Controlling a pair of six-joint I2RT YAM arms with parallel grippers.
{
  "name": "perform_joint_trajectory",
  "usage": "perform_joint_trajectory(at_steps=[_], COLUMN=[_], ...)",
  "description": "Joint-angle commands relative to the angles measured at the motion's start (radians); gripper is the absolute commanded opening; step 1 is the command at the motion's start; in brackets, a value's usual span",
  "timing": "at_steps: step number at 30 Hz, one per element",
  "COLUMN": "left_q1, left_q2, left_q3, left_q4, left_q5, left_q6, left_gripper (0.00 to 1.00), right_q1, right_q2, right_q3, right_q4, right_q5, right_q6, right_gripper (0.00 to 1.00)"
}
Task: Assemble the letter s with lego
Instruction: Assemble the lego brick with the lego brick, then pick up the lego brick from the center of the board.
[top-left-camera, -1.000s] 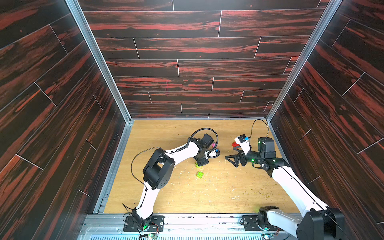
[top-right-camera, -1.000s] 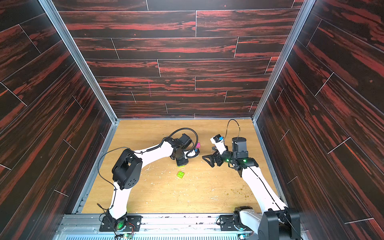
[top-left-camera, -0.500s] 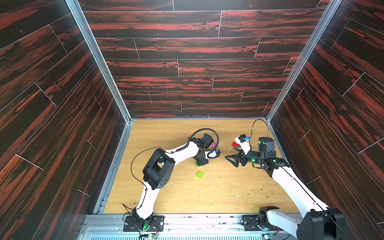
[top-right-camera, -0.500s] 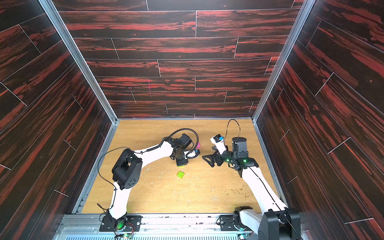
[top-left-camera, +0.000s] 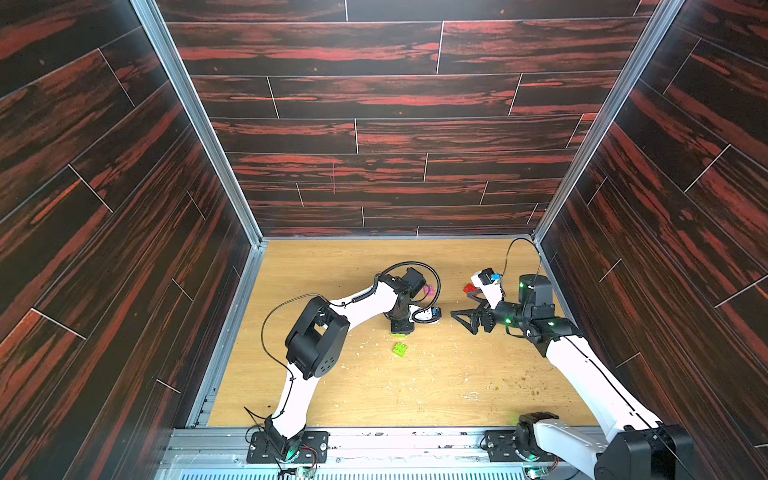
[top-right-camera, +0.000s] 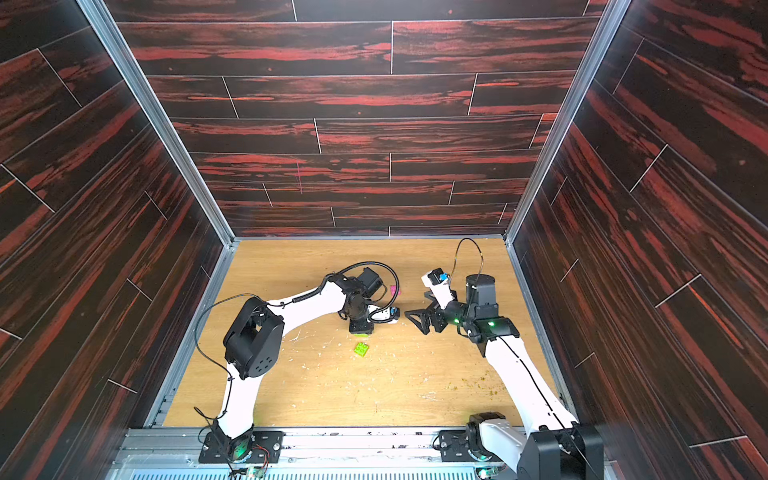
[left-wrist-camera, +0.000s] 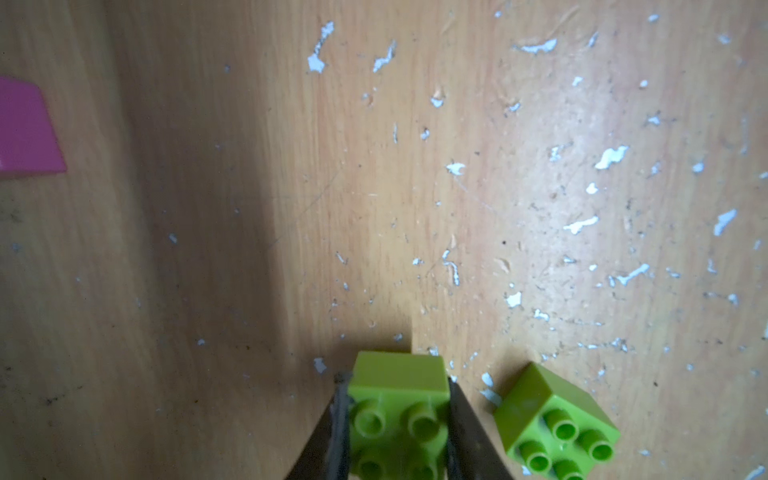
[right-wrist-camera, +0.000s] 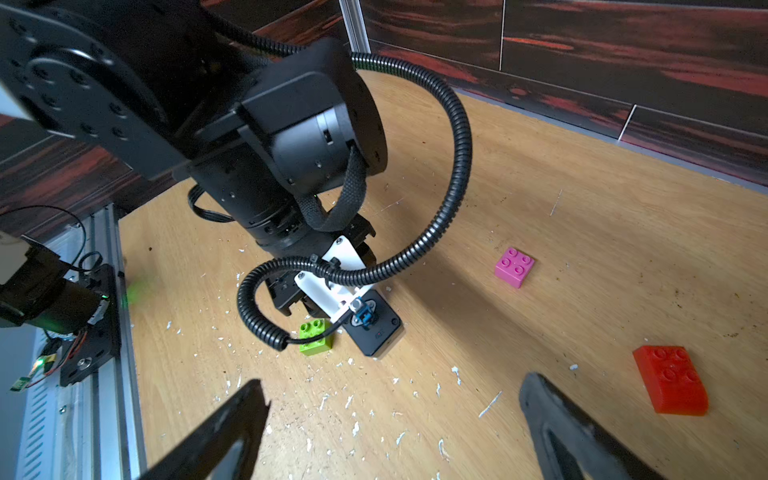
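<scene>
Left claw (left-wrist-camera: 397, 384) pinches a small lime green studded plastic brick (left-wrist-camera: 399, 372) low on the wooden desk (left-wrist-camera: 249, 208); right claw (right-wrist-camera: 392, 386) gapes empty near the pink brick (right-wrist-camera: 514, 266) and red brick (right-wrist-camera: 671, 380). Misaligned pressing could twist it free

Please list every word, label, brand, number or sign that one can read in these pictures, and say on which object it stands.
No text can be read in any view.
Studs of the gripped lime green plastic brick, the pink plastic brick and the red plastic brick: no lettering can be made out.
Small circuit board by the metal rail: too small and blurred to read.
</scene>
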Motion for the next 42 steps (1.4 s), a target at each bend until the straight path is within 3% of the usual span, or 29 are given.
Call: perform_joint_trajectory(at_steps=[1, 10, 16, 22, 26, 31, 42], left_q1=[0.001, 0.002, 0.003, 0.006, 0.005, -0.005, -0.016], left_q2=[-0.030, -0.054, -0.105, -0.228, -0.286, -0.358, -0.303], left_q3=[-0.012, 0.005, 0.012, -0.086, -0.128, -0.263, -0.344], left_q4=[-0.083, -0.084, -0.110, -0.097, -0.130, -0.087, 0.059], left_q5=[0.031, 0.030, 0.035, 0.012, 0.026, 0.123, 0.116], left_q6=[0.049, 0.034, 0.007, 0.000, 0.010, 0.067, 0.142], left_gripper=[0.29, 0.50, 0.58, 0.63, 0.63, 0.61, 0.60], right_q1=[-0.005, -0.004, -0.004, -0.004, -0.004, -0.004, -0.004], right_q2=[-0.018, -0.019, -0.027, -0.040, -0.040, -0.039, -0.031], right_q3=[-0.011, -0.003, -0.006, -0.008, -0.010, -0.007, -0.001], right_q4=[-0.004, -0.008, -0.008, -0.018, -0.018, -0.021, -0.040], right_q5=[-0.017, -0.022, -0.021, -0.014, -0.016, -0.012, -0.010], right_q6=[-0.003, -0.001, -0.002, -0.006, -0.006, -0.011, -0.016], right_gripper=[0.99, 0.98, 0.98, 0.98, 0.98, 0.98, 0.98])
